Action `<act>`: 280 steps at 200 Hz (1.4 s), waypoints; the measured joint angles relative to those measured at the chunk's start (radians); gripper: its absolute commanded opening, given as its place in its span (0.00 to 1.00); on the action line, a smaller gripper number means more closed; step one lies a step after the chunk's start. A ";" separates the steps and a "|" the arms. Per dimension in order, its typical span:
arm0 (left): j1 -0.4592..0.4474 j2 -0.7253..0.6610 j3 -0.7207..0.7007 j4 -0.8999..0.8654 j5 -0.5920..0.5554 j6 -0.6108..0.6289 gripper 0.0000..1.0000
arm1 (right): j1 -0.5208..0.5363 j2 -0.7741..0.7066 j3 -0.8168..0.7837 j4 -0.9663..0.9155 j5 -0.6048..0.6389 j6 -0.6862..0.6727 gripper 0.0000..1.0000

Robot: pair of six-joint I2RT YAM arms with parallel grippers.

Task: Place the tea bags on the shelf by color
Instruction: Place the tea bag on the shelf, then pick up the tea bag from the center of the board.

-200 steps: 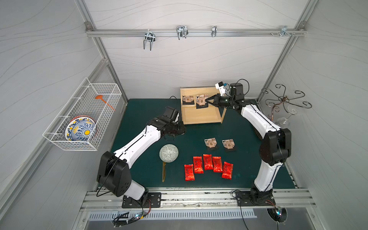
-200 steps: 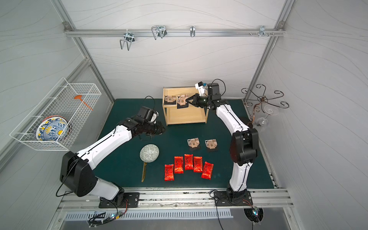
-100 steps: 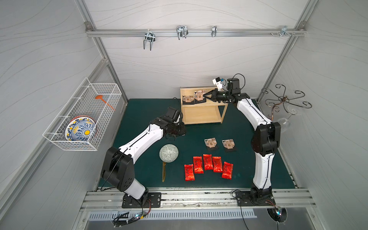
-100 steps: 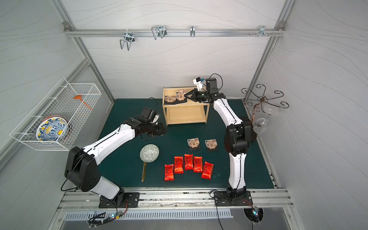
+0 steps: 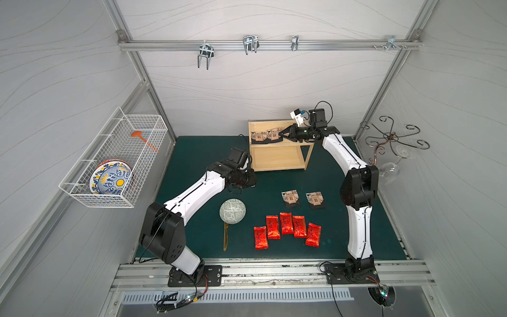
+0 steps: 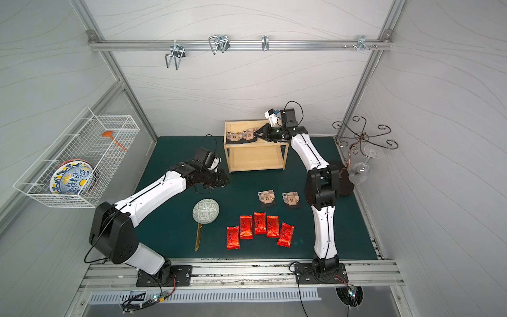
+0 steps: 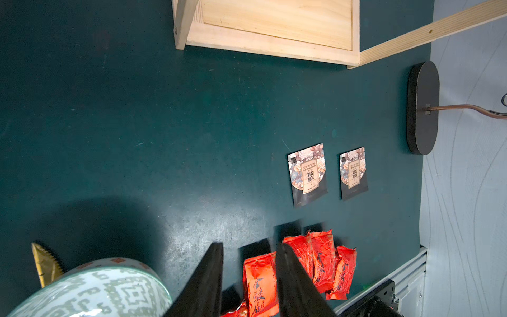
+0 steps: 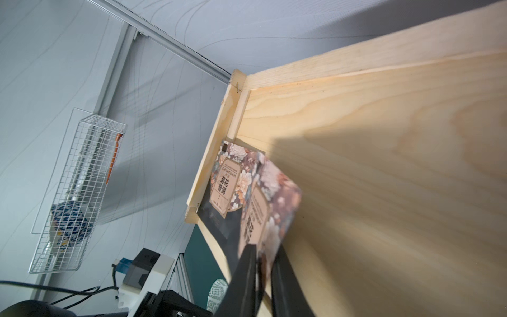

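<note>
The light-wood shelf [image 5: 277, 160] [image 6: 255, 159] stands at the back of the green mat. One beige tea bag [image 5: 259, 136] [image 8: 227, 189] lies at the left end of its top tray [image 8: 384, 164]. A second beige tea bag [image 5: 274, 135] [image 8: 270, 203] leans beside it. My right gripper [image 5: 284, 135] [image 8: 264, 248] has its jaws slightly apart around that bag's dark edge. Two more beige tea bags [image 5: 290, 196] [image 5: 315, 198] [image 7: 308, 173] lie on the mat, with several red tea bags [image 5: 286, 223] [image 7: 259, 282] in a row nearer the front. My left gripper [image 5: 251, 179] [image 7: 249, 245] hovers open and empty above the mat.
A round patterned dish with a gold handle [image 5: 232, 211] lies left of the red row. A white wire basket [image 5: 115, 164] holding a plate hangs on the left wall. A metal glass rack [image 5: 389, 137] with a dark base [image 7: 422, 109] stands at the right.
My right gripper has carried the second beige bag back onto the top tray beside the first, and its jaws have parted a little. The left arm has hardly moved.
</note>
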 measured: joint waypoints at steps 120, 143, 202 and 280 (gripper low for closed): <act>0.011 -0.012 0.000 0.010 0.021 0.003 0.40 | 0.000 0.021 0.095 -0.113 0.087 -0.057 0.53; 0.011 -0.023 0.000 0.014 0.021 0.005 0.42 | 0.000 0.020 0.112 -0.125 0.100 -0.063 0.56; 0.011 -0.064 -0.004 0.024 0.023 0.003 0.44 | 0.016 -0.100 0.060 -0.159 0.158 -0.079 0.58; -0.079 -0.108 -0.095 0.066 0.026 -0.027 0.43 | 0.127 -0.714 -0.805 0.010 0.322 -0.093 0.42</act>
